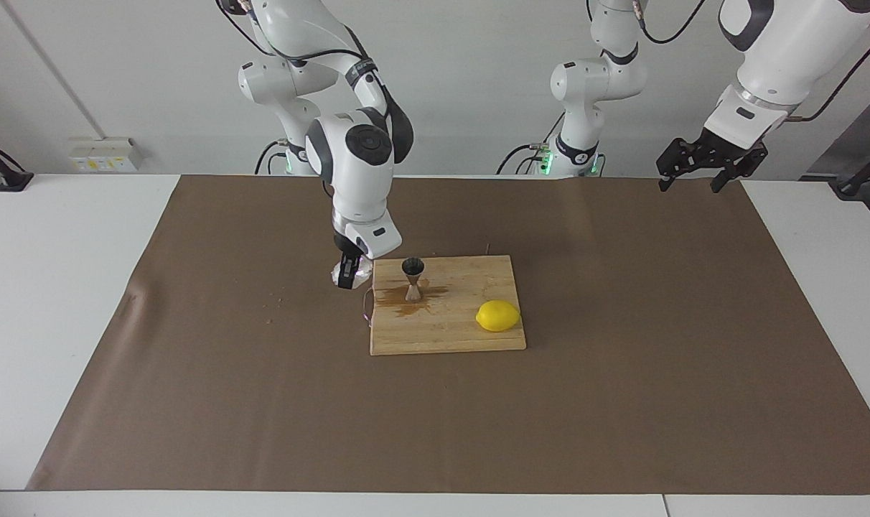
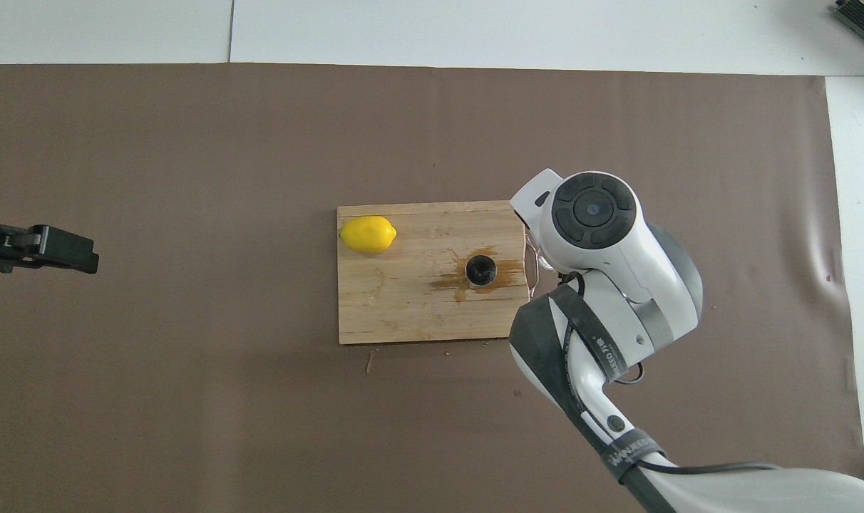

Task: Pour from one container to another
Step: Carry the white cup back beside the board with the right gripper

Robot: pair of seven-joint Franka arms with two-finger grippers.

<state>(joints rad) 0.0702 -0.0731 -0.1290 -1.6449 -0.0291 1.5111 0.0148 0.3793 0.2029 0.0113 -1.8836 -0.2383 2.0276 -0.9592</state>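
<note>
**Setting the tumbler down beside the board**

Going across the facing view and placing everything by the cutting board (image 1: 447,305): first comes our right gripper (image 1: 348,275), over the brown mat just off the board's edge at the right arm's end. It is clamped on the tumbler (image 1: 339,273), which looks upright or close to it; we cannot tell whether it touches the mat.

Next, on the board itself, the jigger (image 1: 413,278) stands upright near that same edge, in a brown puddle (image 1: 406,305) that spreads over the wood around its foot. At the board's other end lies the lemon (image 1: 497,316).

Last, our left gripper (image 1: 702,164) waits high up, well away past the board toward the left arm's end, its fingers spread and empty.

We judge the pour done, with some spilled. To finish well, we should lower the tumbler straight down, level, release only once it rests flat, then lift clear without swinging toward the jigger.
</note>
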